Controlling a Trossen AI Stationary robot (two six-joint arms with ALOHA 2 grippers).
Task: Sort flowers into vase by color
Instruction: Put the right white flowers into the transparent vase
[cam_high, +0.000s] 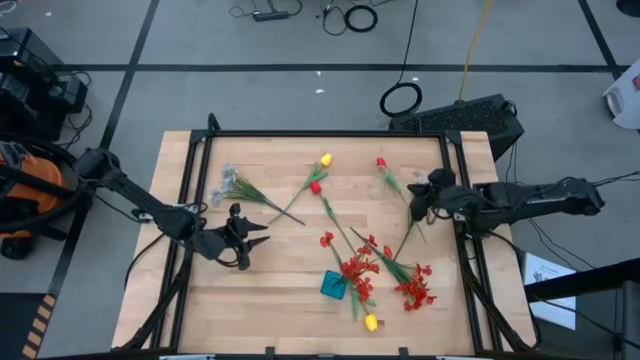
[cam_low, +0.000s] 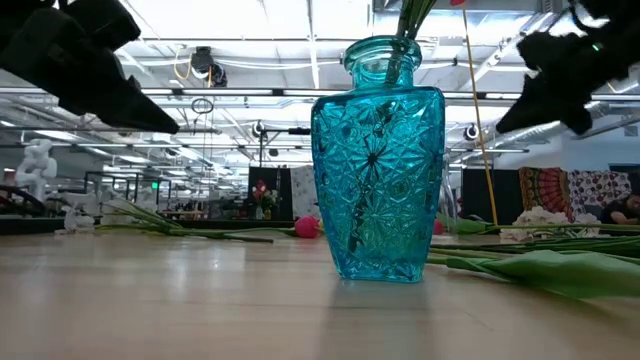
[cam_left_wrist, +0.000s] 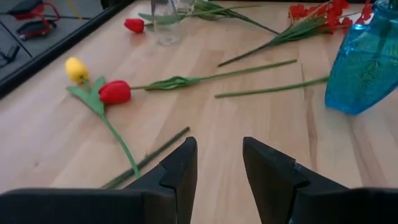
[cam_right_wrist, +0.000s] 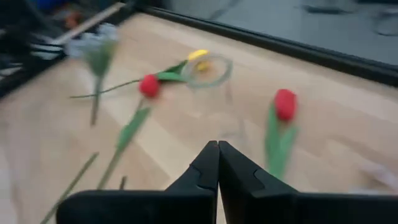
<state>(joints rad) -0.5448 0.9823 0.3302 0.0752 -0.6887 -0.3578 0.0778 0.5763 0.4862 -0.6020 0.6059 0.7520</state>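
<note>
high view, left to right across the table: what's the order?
Left pincer, open, above bare wood → sprig of small whitish blossoms → yellow tulip bud → blue cut-glass vase holding red blossom sprays → red tulip bud → right pincer, shut.

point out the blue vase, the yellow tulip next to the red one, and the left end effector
blue vase (cam_low: 378, 180), low view, middle of its patterned glass body
yellow tulip (cam_left_wrist: 76, 70), left wrist view, on the bud
left end effector (cam_left_wrist: 219, 171), left wrist view, midway between its fingertips
</note>
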